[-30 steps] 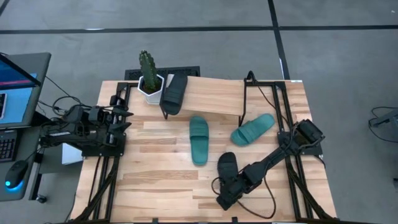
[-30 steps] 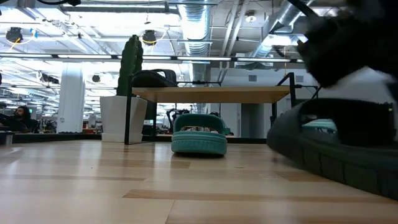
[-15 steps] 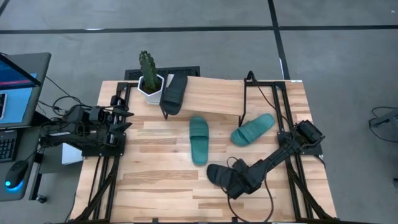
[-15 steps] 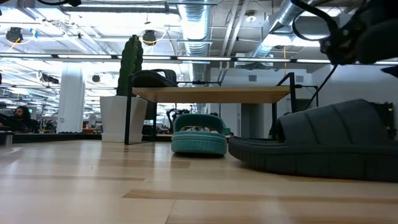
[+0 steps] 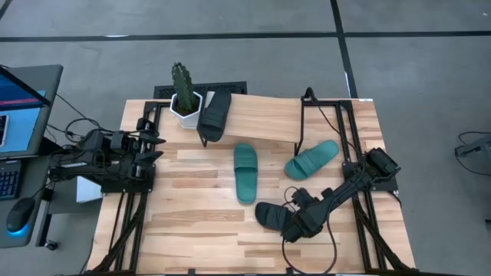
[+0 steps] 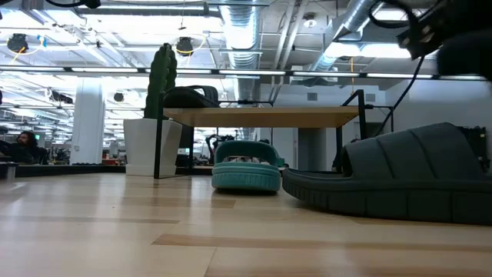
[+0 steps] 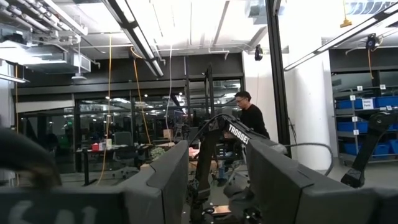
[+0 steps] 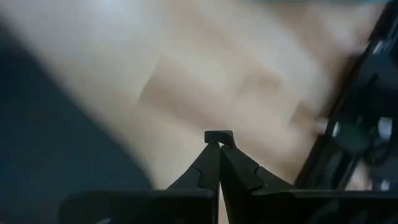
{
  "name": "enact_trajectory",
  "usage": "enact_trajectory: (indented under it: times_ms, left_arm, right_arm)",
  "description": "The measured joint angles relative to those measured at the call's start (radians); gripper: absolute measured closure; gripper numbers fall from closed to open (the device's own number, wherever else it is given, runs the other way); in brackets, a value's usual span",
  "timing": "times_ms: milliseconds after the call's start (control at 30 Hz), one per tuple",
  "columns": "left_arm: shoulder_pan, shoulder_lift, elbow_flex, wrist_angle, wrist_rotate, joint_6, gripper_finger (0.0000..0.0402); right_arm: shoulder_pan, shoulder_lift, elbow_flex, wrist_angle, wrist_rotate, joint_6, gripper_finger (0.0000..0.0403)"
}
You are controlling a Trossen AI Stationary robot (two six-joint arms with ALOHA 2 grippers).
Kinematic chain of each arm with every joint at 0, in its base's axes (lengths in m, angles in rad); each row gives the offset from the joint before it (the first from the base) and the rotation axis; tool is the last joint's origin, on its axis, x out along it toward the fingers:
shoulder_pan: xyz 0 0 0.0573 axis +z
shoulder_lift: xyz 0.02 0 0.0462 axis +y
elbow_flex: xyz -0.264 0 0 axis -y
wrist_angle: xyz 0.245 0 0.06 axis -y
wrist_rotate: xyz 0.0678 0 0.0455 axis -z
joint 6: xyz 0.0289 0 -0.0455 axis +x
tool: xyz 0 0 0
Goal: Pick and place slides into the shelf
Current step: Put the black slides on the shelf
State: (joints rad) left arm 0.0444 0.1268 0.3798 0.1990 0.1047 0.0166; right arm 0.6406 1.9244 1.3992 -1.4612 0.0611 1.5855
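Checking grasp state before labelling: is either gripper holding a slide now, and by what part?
Nothing held. The right gripper is shut on nothing, beside the black slide lying flat on the table. The left gripper waits open at the table's left edge.

blk slide (image 5: 270,215), teal slides (image 5: 245,172), lt-wood shelf (image 5: 265,116)

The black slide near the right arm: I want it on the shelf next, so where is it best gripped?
Probably by its wide strap, from above. The black slide lies sole-down on the table, and the strap arches clear of the footbed, so the right gripper, now shut beside it, could open and close over it.
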Motion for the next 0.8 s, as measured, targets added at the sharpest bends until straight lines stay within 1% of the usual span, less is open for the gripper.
enact_trajectory:
  times_ms: [67,167,233,333,433,500,633,700,800]
  left_arm:
    - [0.0,0.0,0.0,-0.005,0.0,0.0,0.025]
    - [0.0,0.0,0.0,-0.008,0.0,0.0,0.025]
    - [0.0,0.0,0.0,-0.008,0.0,-0.001,0.025]
    - [0.0,0.0,0.0,-0.008,0.0,-0.012,0.025]
    - [0.0,0.0,0.0,-0.008,0.0,-0.024,0.025]
    - [0.0,0.0,0.0,-0.008,0.0,-0.025,0.025]
    - [0.0,0.0,0.0,-0.008,0.0,-0.025,0.025]
    - [0.0,0.0,0.0,-0.007,0.001,-0.025,0.025]
    - [0.0,0.0,0.0,-0.007,0.0,-0.025,0.025]
  right_arm:
    - [0.016,0.0,0.039,0.004,-0.055,-0.02,0.0403]
    - [0.054,0.0,0.104,0.018,-0.098,-0.022,0.0403]
    - [0.086,0.0,0.148,0.058,-0.118,-0.021,0.0403]
    - [0.132,-0.002,0.189,0.177,-0.117,0.021,0.0403]
    - [0.169,0.003,0.192,0.325,-0.1,0.084,0.0403]
    - [0.186,0.021,0.192,0.388,-0.086,0.08,0.0403]
    - [0.198,0.088,0.192,0.395,-0.11,0.052,0.0403]
    - [0.193,0.12,0.191,0.372,-0.14,0.017,0.0403]
    - [0.179,0.171,0.191,0.368,-0.151,-0.041,0.0403]
